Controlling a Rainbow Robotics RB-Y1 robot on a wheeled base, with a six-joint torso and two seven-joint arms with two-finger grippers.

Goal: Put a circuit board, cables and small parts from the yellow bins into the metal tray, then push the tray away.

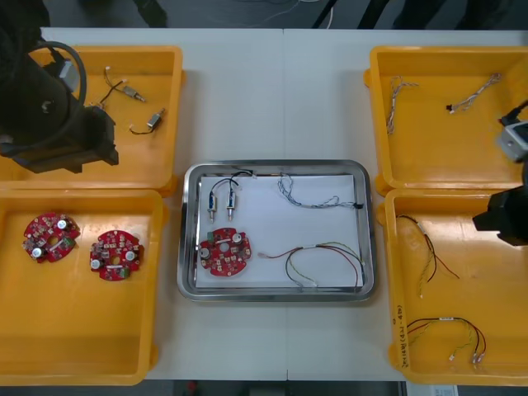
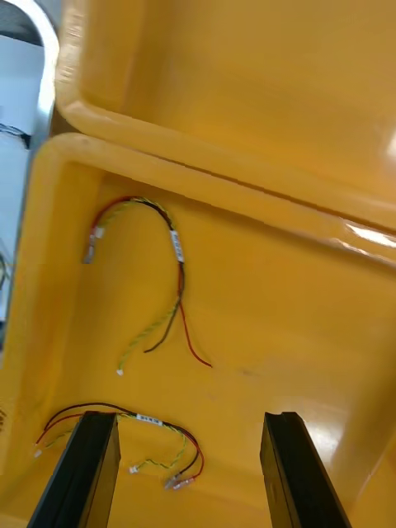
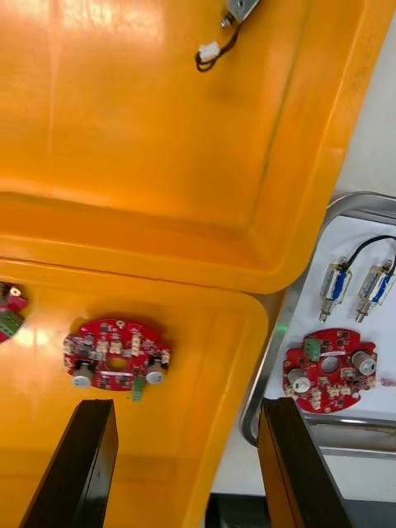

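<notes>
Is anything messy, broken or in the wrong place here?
Nothing stands out. The circuit board, small metal parts and cables all lie inside the metal tray. The left hand and right hand hang open over yellow bins.

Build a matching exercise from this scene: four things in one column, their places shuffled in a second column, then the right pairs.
Things
1. left gripper
2. right gripper
3. blue and white cable in the metal tray
4. circuit board in the tray

Places
A. near left corner
B. over the near right yellow bin
C. far right part
D. over the left yellow bins

Pairs: 1-D, 2-B, 3-C, 4-A
</notes>
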